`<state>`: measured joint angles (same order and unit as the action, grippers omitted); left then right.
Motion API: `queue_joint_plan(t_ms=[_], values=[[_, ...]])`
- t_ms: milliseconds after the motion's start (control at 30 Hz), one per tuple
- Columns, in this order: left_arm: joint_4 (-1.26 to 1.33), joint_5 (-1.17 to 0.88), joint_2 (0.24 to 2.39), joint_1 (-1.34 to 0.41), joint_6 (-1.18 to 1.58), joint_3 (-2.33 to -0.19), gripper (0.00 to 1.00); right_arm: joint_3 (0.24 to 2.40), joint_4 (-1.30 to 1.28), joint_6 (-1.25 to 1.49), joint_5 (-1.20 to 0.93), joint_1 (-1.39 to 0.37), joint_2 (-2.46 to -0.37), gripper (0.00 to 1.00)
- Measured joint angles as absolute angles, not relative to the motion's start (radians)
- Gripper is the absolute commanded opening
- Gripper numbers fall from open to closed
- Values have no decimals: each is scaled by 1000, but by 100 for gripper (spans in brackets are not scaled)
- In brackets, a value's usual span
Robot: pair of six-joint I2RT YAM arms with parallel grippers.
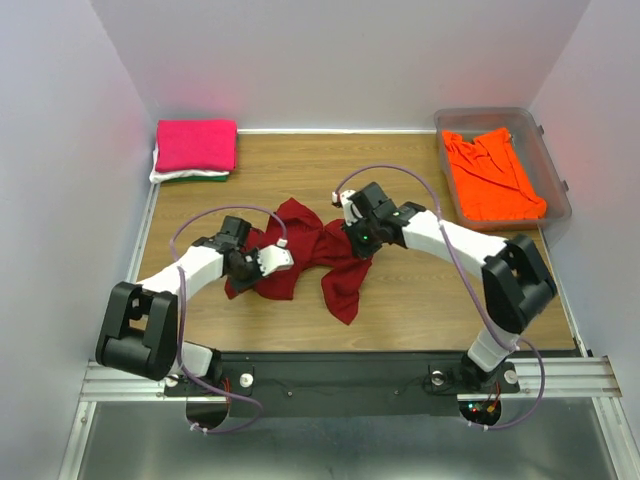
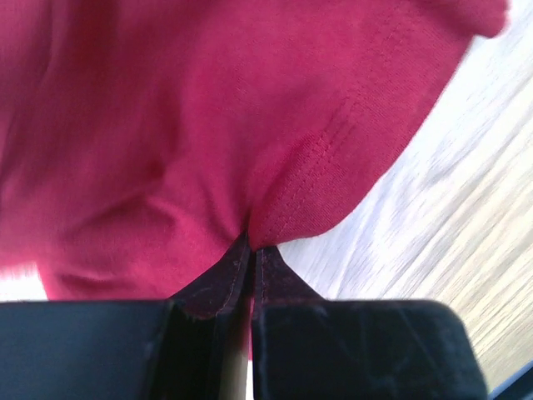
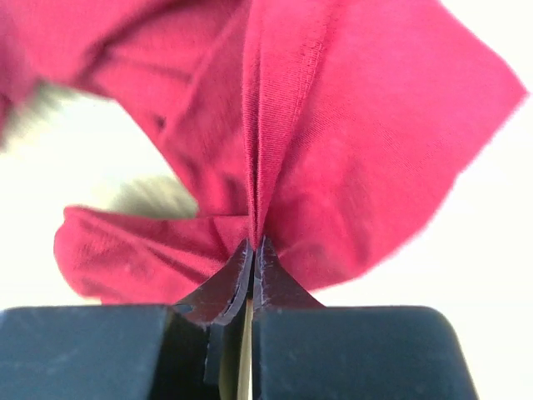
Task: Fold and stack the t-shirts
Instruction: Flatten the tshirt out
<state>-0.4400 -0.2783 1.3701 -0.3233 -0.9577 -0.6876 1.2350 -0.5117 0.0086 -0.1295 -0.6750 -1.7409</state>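
Note:
A dark red t-shirt (image 1: 305, 258) lies crumpled in the middle of the wooden table. My left gripper (image 1: 240, 262) is shut on a stitched hem of this dark red t-shirt (image 2: 250, 125) at the shirt's left side. My right gripper (image 1: 350, 232) is shut on a bunched fold of the dark red t-shirt (image 3: 333, 142) at its right side, with the cloth pinched between the fingertips. A folded hot pink t-shirt (image 1: 196, 145) tops a small stack at the back left, with white and green edges under it. A bright orange t-shirt (image 1: 490, 175) lies in the tub.
A clear plastic tub (image 1: 551, 166) stands at the back right corner. White walls close in the table (image 1: 420, 300) on the left, back and right. The arms' bases sit on a metal rail (image 1: 330, 380) at the near edge.

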Motion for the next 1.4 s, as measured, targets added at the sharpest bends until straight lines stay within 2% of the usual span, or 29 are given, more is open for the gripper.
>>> queue_joint_plan(t_ms=[233,400,600,700,767,800,833,867,900,1033,1167,1300,1400], values=[[-525,-266,1364,-150,-1034,-698,0,1134,-566,-97,-63,-593,-1520,0],[-570,-254,1363,-59,-1085,-704,0,958,-590,-219,-14,-467,-1371,1],[-619,-262,1387,61,-1114,-754,0,798,-622,-376,16,-300,-1337,1],[-621,-274,1420,94,-1117,-785,0,781,-617,-449,14,-226,-1380,10],[-621,-280,1434,101,-1116,-789,0,789,-607,-481,14,-185,-1436,24],[-625,-284,1439,101,-1112,-790,0,802,-613,-492,14,-176,-1457,35],[-630,-286,1444,100,-1108,-792,0,826,-615,-505,12,-168,-1481,54],[-635,-289,1449,99,-1104,-796,0,846,-615,-513,7,-164,-1493,60],[-641,-292,1454,100,-1098,-801,0,870,-619,-523,-6,-163,-1493,62],[-650,-296,1467,101,-1081,-820,0,1010,-696,-593,-115,-163,-1449,57],[-659,-300,1468,100,-1069,-820,0,1134,-755,-635,-226,-217,-1365,57],[-663,-305,1475,101,-1062,-820,0,1153,-776,-647,-273,-472,-1296,63],[-665,-307,1480,100,-1057,-820,0,1141,-776,-648,-280,-645,-1325,68]])
